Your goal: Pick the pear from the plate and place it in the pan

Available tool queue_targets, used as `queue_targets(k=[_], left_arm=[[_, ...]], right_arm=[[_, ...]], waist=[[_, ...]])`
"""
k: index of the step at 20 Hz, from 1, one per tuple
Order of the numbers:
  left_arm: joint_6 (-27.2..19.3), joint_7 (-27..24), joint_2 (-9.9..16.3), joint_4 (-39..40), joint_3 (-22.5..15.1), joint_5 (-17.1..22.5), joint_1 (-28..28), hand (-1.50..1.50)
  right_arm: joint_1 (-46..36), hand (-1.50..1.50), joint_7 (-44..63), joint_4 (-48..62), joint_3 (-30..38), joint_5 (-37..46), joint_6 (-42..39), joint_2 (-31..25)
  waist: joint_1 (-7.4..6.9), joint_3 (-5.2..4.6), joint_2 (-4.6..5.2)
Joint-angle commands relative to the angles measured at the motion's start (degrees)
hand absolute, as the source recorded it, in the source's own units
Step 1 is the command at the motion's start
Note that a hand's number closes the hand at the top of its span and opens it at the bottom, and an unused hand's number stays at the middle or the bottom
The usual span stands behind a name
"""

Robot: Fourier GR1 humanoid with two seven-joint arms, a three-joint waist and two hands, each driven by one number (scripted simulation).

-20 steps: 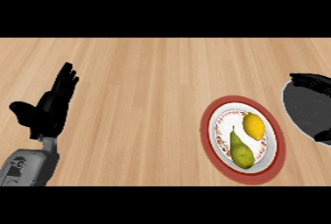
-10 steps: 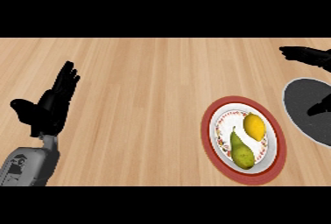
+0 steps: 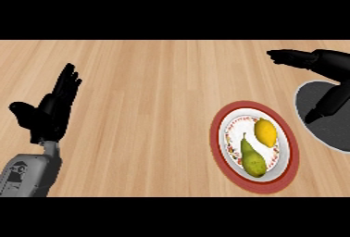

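Head view shows you the pear (image 3: 252, 159) lying on the red-rimmed plate (image 3: 220, 139), just beside a lemon (image 3: 265, 131), both untouched. The dark pan (image 3: 336, 132) sits at the right edge, just beside the plate. Your right hand (image 3: 327, 62) hangs above the pan, fingers straight and together and holding nothing, thumb pointing down over the pan. Your left hand (image 3: 49, 113) rests at the left, fingers straight and up, well apart from the plate.
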State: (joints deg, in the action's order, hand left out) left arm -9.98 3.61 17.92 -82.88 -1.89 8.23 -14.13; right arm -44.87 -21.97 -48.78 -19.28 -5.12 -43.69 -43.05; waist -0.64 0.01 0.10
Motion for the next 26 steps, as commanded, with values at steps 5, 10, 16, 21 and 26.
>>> queue_targets(k=[5, 10, 16, 21, 26], left_arm=[[0.8, 2.5, 0.2, 0.6, 1.7, -0.2, -1.4, 0.0], [0.6, 0.7, -1.3, -0.1, 2.0, -1.9, -0.2, 0.0], [1.9, 1.8, -2.2, -4.0, 1.8, -2.4, 2.4, 0.0], [4.5, -0.7, -1.0, 0.0, 4.8, -1.9, 1.1, 0.0], [3.0, 2.1, -3.1, -2.6, 2.9, -3.3, 0.0, 0.0]], right_arm=[[4.0, -1.5, 2.4, -8.5, 0.2, -0.4, -8.9, -1.7], [6.0, -1.5, 13.7, -13.6, 2.4, -1.1, -6.3, 3.7], [8.8, -1.5, 7.3, -10.0, 2.2, 9.7, -6.0, 3.7], [7.4, -1.5, 8.1, -9.1, 3.2, 11.9, -7.6, 7.6], [8.4, -1.5, 2.9, -6.0, -1.0, 17.5, -4.6, 11.9]], waist=[[0.86, -0.02, -0.2], [0.78, -0.04, -0.23], [0.32, 0.0, -0.12], [0.36, -0.02, -0.08], [-0.01, 0.02, 0.04]])
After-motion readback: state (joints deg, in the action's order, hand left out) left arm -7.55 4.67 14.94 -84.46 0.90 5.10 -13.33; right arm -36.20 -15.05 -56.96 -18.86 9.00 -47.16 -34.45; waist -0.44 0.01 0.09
